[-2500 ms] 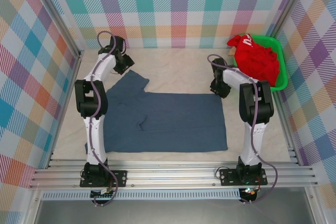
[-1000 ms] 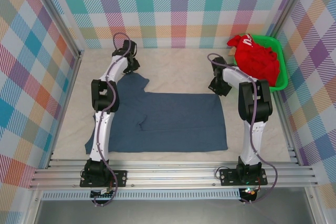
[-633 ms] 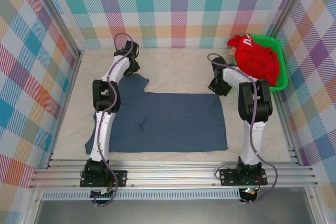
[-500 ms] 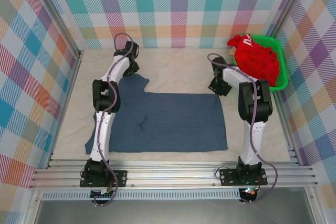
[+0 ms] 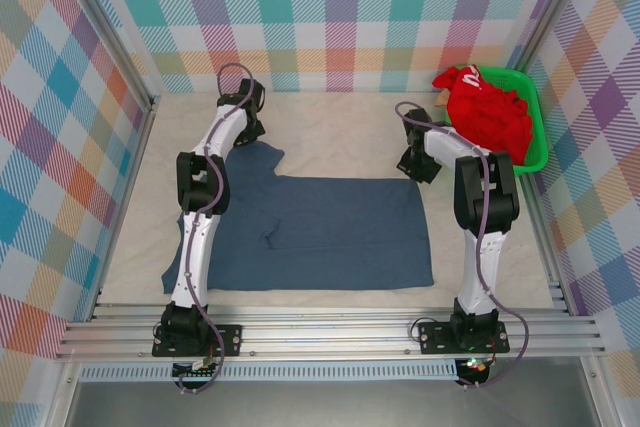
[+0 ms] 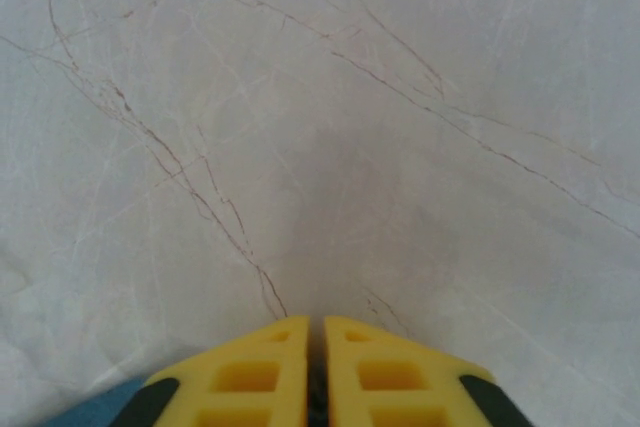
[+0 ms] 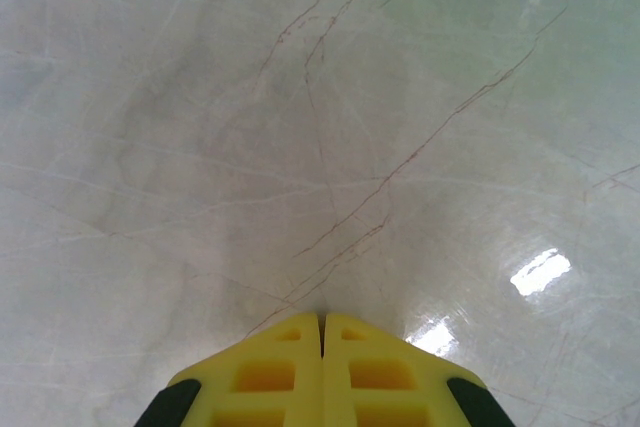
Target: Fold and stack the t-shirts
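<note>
Slate-blue t-shirt (image 5: 320, 232) lies flat on pale surface (image 5: 340, 137) nr the arm bases, long axis L-R: hem to R, neck end to L, one sleeve pointing far. Left fingers (image 6: 250, 372) clenched together just past that sleeve; right fingers (image 7: 385, 372) clenched over bare surface by shirt's far R corner. Far R, red t-shirt (image 5: 490, 112) heaped in green basket (image 5: 538, 152); its white mark (image 5: 490, 78) too small to read.

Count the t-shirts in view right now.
2. The blue t-shirt lies flat on the table; the red t-shirt is bunched in the green basket, possibly hiding more.
</note>
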